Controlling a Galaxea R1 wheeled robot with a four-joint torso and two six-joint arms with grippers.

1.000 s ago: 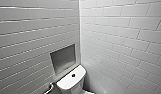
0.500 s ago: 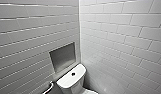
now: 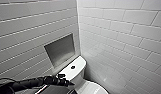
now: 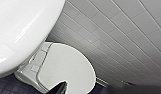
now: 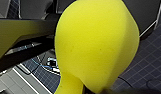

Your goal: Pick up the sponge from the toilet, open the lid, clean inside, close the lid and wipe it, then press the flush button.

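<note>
Sponge [image 5: 96, 42], yellow: being pinched at its narrowed end by the right gripper's [image 5: 82, 90] fingers, hanging over dark floor tiles [image 5: 143, 65]; distance from the toilet [image 3: 79, 75], cannot tell. Lid [image 4: 68, 72]: lying closed in front of the toilet's tank [image 4: 18, 32]. Left gripper [image 3: 63, 80]: hovering beside that tank, near the flush button [image 3: 73, 67]; open or closed, cannot tell. Risks: sponge slipping from so thin a pinch; left arm knocking the tank. Writing: none legible.

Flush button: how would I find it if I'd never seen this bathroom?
In the corner where the two white tiled walls meet stands the toilet. Its flat white tank top sits just below the square wall niche. The button is the small dark round spot in the middle of that top, the only dark mark on it.
</note>
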